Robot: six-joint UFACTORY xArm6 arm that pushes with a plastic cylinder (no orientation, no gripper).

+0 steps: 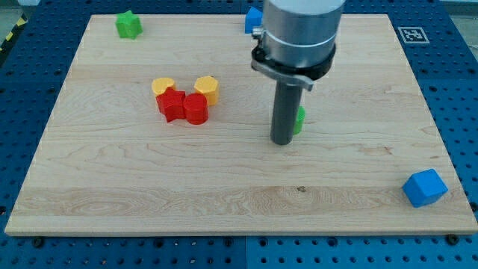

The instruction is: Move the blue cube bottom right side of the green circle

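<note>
The blue cube (425, 187) sits near the board's bottom right corner. The green circle (299, 119) lies near the middle of the board, mostly hidden behind my rod. My tip (281, 141) rests on the board just left of and below the green circle, touching or nearly touching it. The blue cube is far to the right of and below my tip.
A green star-shaped block (128, 25) is at the top left. A second blue block (254, 20) is at the top edge, partly hidden by the arm. Two yellow blocks (163, 86) (207, 88) and two red blocks (172, 104) (196, 109) cluster left of centre. A marker tag (411, 34) is off the board's top right.
</note>
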